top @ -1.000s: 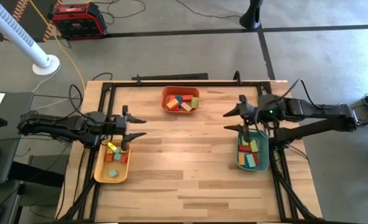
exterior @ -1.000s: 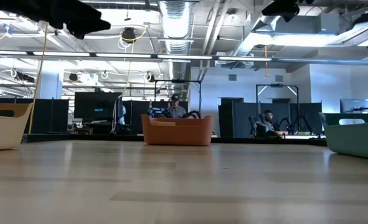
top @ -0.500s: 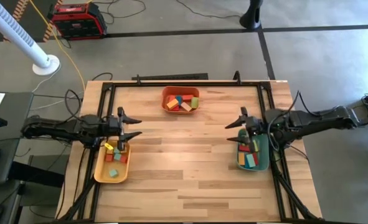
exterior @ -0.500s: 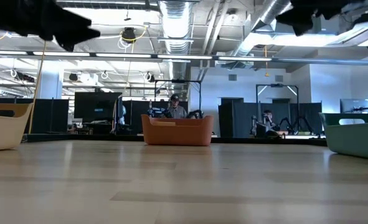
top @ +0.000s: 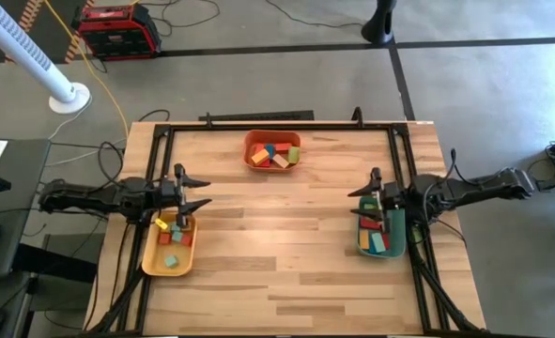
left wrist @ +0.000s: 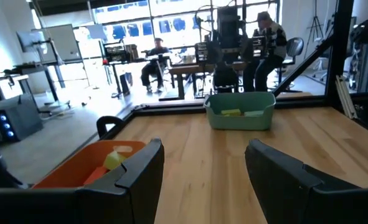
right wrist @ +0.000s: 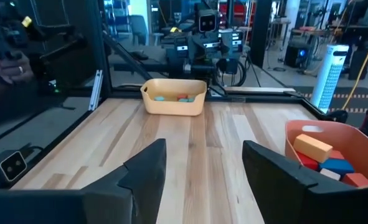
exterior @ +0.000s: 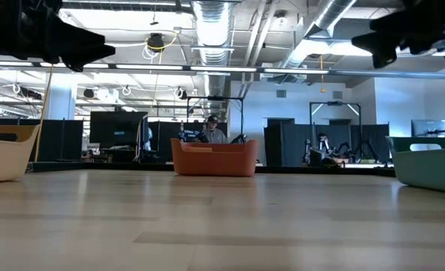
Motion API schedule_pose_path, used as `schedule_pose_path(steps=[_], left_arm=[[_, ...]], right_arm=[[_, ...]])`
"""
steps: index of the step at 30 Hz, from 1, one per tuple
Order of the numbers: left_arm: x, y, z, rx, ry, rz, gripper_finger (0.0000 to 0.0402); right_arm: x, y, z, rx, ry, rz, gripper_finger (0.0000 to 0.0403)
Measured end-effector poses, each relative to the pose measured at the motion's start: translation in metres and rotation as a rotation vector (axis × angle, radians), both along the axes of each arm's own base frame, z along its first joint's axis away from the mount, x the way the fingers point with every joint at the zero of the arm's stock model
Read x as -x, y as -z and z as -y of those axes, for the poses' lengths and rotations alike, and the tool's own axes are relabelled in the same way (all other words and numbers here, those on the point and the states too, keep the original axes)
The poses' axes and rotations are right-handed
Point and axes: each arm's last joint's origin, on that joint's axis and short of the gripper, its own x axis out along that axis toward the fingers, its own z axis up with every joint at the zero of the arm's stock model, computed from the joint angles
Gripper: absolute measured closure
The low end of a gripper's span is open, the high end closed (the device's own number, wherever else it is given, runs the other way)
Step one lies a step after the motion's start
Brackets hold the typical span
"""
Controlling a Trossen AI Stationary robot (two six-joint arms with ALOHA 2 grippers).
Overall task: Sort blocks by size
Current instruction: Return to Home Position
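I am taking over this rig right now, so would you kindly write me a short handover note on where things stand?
Left gripper: open, empty, by the yellow tray's far end.
Right gripper: open, empty, over the green tray's far end.
Blocks: all in the orange tray, yellow tray and green tray; none loose on the table.
Done: sorting looks finished.
Left: probably only parking both arms.

A grey concrete floor (top: 258, 84) surrounds the wooden table (top: 277, 244). Beyond its far edge stand a red case (top: 117, 30) and a white tower fan (top: 33, 58), under ceiling ducts (exterior: 211, 19) and strip lights (exterior: 154, 69).
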Motion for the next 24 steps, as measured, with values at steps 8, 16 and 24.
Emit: schedule_pose_path(steps=[8, 16, 24], left_arm=[[0.017, 0.005, -0.003, 0.025, -0.037, -0.003, 0.0187], [0.014, 0.018, -0.003, 0.043, -0.055, -0.06, 0.0187], [0.01, 0.03, -0.002, 0.084, -0.047, -0.07, 0.0187]], right_arm=[[0.024, 0.022, 0.004, -0.008, 0.009, 0.097, 0.0184], [0.028, 0.035, 0.006, 0.014, 0.054, 0.07, 0.0193], [0.027, 0.04, 0.007, 0.062, 0.062, 0.063, 0.0194]])
